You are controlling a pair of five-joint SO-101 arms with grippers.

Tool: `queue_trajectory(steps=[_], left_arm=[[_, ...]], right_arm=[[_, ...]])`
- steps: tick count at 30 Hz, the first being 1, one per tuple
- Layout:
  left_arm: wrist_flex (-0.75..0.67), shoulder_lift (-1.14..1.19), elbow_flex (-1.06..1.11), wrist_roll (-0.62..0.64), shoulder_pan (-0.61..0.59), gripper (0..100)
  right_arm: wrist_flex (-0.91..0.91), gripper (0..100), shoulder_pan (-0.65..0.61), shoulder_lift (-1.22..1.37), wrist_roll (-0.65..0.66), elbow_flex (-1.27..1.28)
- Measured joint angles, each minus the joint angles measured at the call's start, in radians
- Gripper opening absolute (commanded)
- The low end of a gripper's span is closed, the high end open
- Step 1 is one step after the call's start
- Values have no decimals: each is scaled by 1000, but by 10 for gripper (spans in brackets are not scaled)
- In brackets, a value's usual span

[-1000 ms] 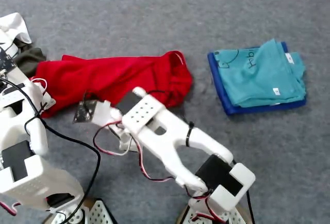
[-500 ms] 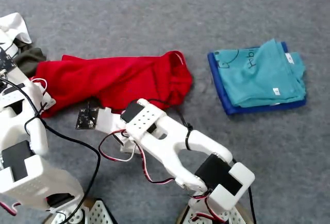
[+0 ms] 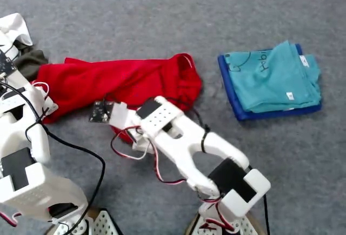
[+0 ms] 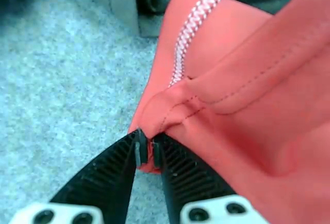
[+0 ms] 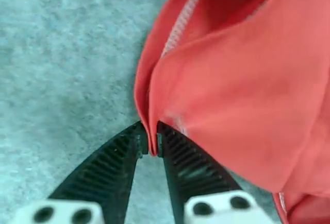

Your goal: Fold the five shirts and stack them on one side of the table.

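The left gripper (image 4: 146, 152) has its ribbed black jaws pinched together on a stitched, puckered fold of the soft red shirt (image 4: 247, 95), with a white-flecked trim band running away from the tips. The right gripper (image 5: 149, 144) is clamped the same way on a thin doubled edge of that shirt. The shirt spreads ahead of both as a long rumpled band on the fuzzy grey table (image 3: 162, 24). Well off to the right arm's far side, a teal shirt (image 3: 270, 78) lies folded roughly square on a folded blue shirt (image 3: 230, 92).

Grey carpeted bench (image 3: 162, 24): rumpled red cloth shirt (image 3: 119, 81) right at the right end effector (image 5: 149, 144), folded blue shirt (image 3: 224, 73) well apart.
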Motion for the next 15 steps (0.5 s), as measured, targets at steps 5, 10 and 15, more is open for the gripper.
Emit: queue_trajectory(steps=[5, 10, 15], left_arm=[[0, 0, 0, 0, 0, 19], [0, 0, 0, 0, 0, 19], [0, 0, 0, 0, 0, 19]], right_arm=[[0, 0, 8, 0, 0, 0], [0, 2, 8, 0, 0, 0], [0, 2, 8, 0, 0, -31]])
